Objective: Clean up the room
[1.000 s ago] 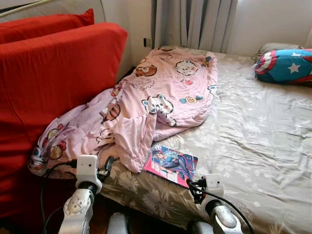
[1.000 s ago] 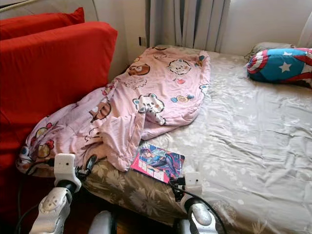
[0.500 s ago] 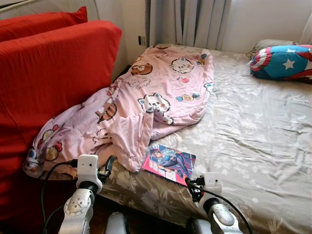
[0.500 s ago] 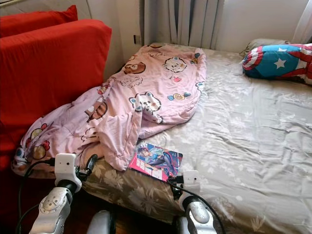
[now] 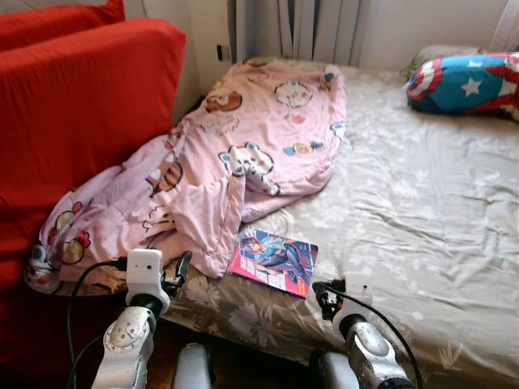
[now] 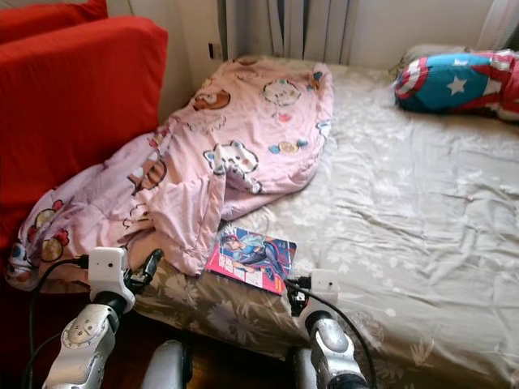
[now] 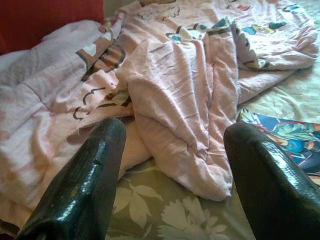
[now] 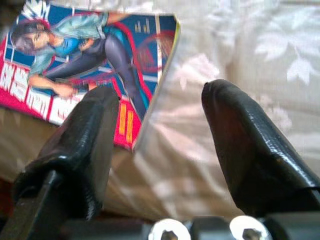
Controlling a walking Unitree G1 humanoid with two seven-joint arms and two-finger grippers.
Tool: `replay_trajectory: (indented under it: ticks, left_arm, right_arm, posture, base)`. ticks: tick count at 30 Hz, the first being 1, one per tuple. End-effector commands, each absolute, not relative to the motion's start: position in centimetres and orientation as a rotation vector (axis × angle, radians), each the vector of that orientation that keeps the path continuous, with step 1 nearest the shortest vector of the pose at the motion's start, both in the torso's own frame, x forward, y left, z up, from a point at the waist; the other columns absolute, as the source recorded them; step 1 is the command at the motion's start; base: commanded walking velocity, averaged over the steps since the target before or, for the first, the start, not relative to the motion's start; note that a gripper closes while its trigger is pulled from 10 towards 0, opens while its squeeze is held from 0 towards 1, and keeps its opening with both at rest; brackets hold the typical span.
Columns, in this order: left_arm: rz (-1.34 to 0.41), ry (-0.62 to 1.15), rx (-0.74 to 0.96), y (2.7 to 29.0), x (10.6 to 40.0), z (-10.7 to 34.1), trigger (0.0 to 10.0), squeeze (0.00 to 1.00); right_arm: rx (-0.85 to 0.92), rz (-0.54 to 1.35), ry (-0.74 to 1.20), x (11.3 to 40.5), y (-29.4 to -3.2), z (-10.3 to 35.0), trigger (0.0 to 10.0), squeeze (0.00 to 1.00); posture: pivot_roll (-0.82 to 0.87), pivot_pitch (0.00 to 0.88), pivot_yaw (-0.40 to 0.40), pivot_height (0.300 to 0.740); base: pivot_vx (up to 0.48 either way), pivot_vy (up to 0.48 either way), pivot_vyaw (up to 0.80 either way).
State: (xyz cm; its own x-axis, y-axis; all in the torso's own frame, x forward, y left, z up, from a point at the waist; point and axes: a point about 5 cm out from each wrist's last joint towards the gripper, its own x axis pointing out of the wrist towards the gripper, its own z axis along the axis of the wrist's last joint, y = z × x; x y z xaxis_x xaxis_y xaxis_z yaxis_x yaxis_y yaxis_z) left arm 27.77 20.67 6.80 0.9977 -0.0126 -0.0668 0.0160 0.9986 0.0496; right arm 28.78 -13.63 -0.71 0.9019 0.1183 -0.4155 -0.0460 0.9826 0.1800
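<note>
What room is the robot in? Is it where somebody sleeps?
Most likely a bedroom. There's a bed with a flowery sheet, a rumpled pink cartoon blanket on it, a star-patterned pillow at the far end, and curtains behind.

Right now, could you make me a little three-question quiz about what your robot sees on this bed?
1. True or false: the comic book lies on the bed sheet, beside the crumpled pink blanket.
2. Which gripper is nearer the comic book? A) left gripper B) right gripper
3. Fill in: the star-patterned pillow is blue, white and ____.

Key
1. True.
2. B; the book's corner sits just past its open fingers.
3. Red.
</note>
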Motion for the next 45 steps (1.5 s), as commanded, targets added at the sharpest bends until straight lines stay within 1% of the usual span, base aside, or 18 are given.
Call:
replay_trajectory:
  ticks: [1, 6, 8, 13, 16, 19, 26, 37, 45]
  left_arm:
    - [0.004, 0.09, 0.045, 21.0, 27.7, 6.6, 10.0, 0.0]
    - [0.006, 0.102, 0.036, 20.7, 27.7, 6.4, 10.0, 0.0]
    - [0.013, 0.103, 0.031, 20.7, 27.6, 6.3, 10.0, 0.0]
    - [0.018, 0.104, 0.031, 20.7, 27.5, 6.2, 10.0, 0.0]
    - [0.025, 0.098, 0.032, 20.9, 27.3, 6.2, 10.0, 0.0]
    - [0.025, 0.095, 0.036, 20.9, 27.2, 6.2, 10.0, 0.0]
    - [0.025, 0.087, 0.035, 21.0, 27.2, 6.4, 10.0, 0.0]
    - [0.018, 0.089, 0.036, 21.1, 27.3, 6.5, 10.0, 0.0]
    - [0.006, 0.09, 0.04, 21.0, 27.4, 6.5, 10.0, 0.0]
  right_arm:
    - [0.181, 0.069, 0.436, 28.9, -13.9, -0.6, 10.0, 0.0]
    - [0.181, 0.052, 0.439, 28.3, -14.7, -1.1, 10.0, 0.0]
    - [0.179, 0.043, 0.475, 26.9, -14.9, -2.2, 10.0, 0.0]
    - [0.193, 0.031, 0.486, 26.4, -14.9, -2.6, 10.0, 0.0]
    - [0.203, 0.035, 0.507, 26.3, -14.6, -2.8, 10.0, 0.0]
    - [0.209, 0.037, 0.496, 26.5, -14.4, -2.6, 10.0, 0.0]
    - [0.215, 0.029, 0.456, 27.5, -14.7, -1.7, 10.0, 0.0]
    - [0.218, 0.031, 0.447, 27.3, -15.0, -1.8, 10.0, 0.0]
    - [0.217, 0.046, 0.442, 27.2, -14.8, -1.8, 10.0, 0.0]
  posture:
    - [0.13, 0.153, -0.014, 0.594]
    - [0.12, 0.154, -0.021, 0.594]
    - [0.12, 0.146, -0.023, 0.594]
    - [0.11, 0.138, -0.025, 0.594]
    - [0.11, 0.124, -0.025, 0.594]
    - [0.11, 0.124, -0.025, 0.594]
    - [0.12, 0.118, -0.024, 0.594]
    - [0.12, 0.125, -0.016, 0.594]
    - [0.12, 0.121, -0.01, 0.594]
  base:
    - [0.0, 0.296, 0.0]
    - [0.0, 0.467, 0.0]
    - [0.0, 0.48, 0.0]
    - [0.0, 0.48, 0.0]
    - [0.0, 0.0, 0.0]
    - [0.0, 0.0, -0.52]
    - [0.0, 0.0, -0.07]
    - [0.0, 0.0, 0.0]
    - [0.283, 0.0, 0.0]
